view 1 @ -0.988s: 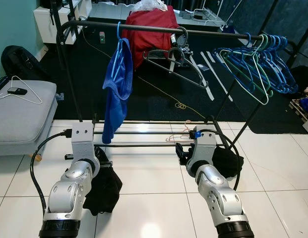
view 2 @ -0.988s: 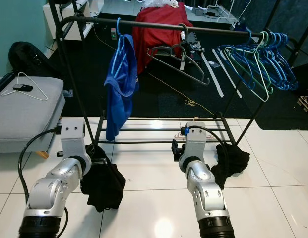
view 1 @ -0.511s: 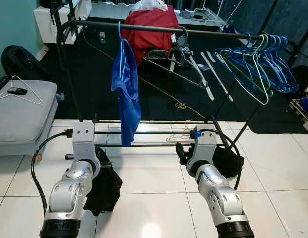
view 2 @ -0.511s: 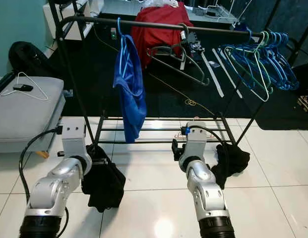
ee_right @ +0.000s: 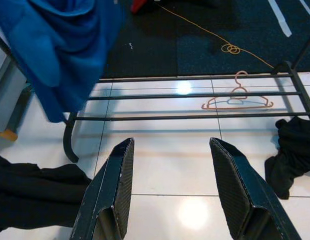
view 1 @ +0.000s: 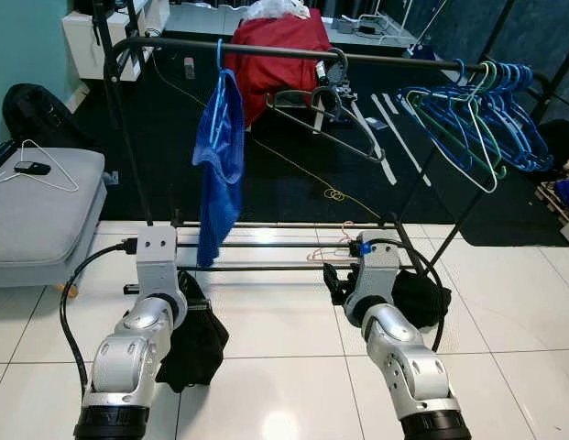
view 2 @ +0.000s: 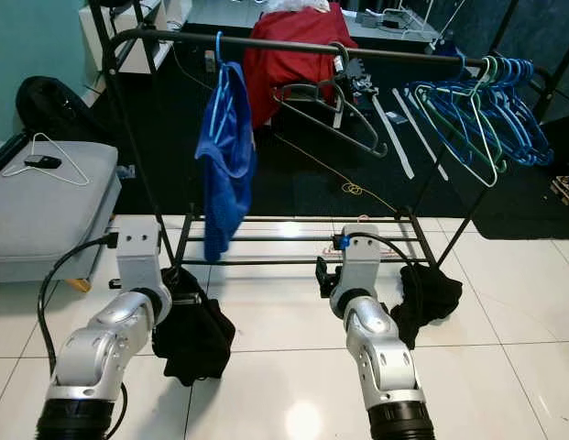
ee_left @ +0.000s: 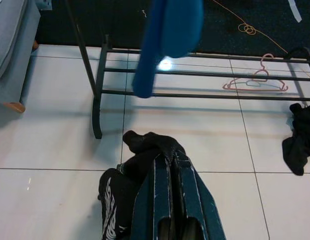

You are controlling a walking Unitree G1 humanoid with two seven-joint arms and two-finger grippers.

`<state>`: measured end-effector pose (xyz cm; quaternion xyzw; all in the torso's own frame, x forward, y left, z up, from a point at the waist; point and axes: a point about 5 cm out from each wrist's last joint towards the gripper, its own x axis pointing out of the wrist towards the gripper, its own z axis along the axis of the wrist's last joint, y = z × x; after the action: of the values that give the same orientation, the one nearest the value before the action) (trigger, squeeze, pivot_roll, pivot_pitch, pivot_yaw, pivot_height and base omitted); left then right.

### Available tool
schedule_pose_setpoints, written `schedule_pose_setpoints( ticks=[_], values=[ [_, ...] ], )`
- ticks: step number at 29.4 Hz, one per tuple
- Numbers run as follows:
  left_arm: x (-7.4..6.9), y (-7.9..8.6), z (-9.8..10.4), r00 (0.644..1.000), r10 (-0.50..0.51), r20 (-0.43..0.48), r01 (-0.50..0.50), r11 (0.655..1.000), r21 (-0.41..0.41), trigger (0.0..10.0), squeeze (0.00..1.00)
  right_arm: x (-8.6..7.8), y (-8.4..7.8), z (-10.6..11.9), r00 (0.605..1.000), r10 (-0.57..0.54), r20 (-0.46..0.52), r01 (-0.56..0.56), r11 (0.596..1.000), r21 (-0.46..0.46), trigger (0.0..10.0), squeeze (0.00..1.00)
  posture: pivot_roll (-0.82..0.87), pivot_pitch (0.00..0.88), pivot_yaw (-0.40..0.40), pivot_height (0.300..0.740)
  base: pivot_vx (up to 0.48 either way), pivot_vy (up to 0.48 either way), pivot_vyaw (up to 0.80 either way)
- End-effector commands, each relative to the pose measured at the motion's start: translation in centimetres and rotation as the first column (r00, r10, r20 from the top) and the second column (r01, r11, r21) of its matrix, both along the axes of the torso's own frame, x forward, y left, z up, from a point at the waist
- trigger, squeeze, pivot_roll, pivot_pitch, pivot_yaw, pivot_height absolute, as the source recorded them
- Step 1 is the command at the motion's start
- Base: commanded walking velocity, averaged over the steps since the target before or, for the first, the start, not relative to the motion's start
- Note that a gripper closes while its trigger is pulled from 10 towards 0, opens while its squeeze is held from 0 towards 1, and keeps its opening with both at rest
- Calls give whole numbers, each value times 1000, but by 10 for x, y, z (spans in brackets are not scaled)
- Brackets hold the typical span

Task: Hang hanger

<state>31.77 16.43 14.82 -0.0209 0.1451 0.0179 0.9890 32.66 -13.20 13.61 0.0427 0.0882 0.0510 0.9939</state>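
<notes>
White tiles; hanger [view 1: 220, 87] above left hand [ee_left: 170, 165].

You get bright, even indoor light. Lamp glare spots sit on the white floor tiles [view 1: 293, 321] at lower centre. The blue garment [ee_right: 65, 45] blurs at upper left of the right wrist view.
</notes>
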Motion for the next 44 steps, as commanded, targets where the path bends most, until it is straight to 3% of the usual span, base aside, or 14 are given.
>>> schedule_pose_setpoints(
  ticks=[1,10,17,25,31,39,44],
  values=[
    [1,1,0,1000,3,3,-3,1000,26,10000,0,-1,-3,-5,1000,-18,-19,18,1000,-4,10000,0,55,196,-75,740,0,0,0],
    [0,-2,2,1000,-18,19,18,1000,-8,10000,0,-2,-2,-3,1000,-13,-15,14,999,49,10000,0,55,193,-75,740,0,0,0],
    [0,-4,2,999,-48,23,48,999,18,10000,0,-3,2,-1,999,33,7,-33,999,-5,10000,0,56,187,-80,740,0,0,0],
    [0,0,-1,1000,-2,7,2,1000,16,10000,0,-4,3,-3,1000,15,-5,-15,1000,12,10000,0,54,169,-78,740,0,0,0],
    [-4,-6,-3,1000,-1,-26,-1,995,-103,10000,0,-6,-1,-7,997,-19,-70,26,994,103,10000,0,52,168,-76,740,0,0,0],
    [-3,-8,-2,999,-1,-38,-3,993,-120,10000,0,-4,-6,-8,996,-25,-83,33,995,98,10000,0,52,180,-79,740,0,0,0],
    [-1,-4,-3,1000,7,-28,-9,995,-100,10000,0,-2,-9,-9,995,-20,-94,21,1000,12,10000,0,36,185,-102,740,0,0,0]
  ],
)
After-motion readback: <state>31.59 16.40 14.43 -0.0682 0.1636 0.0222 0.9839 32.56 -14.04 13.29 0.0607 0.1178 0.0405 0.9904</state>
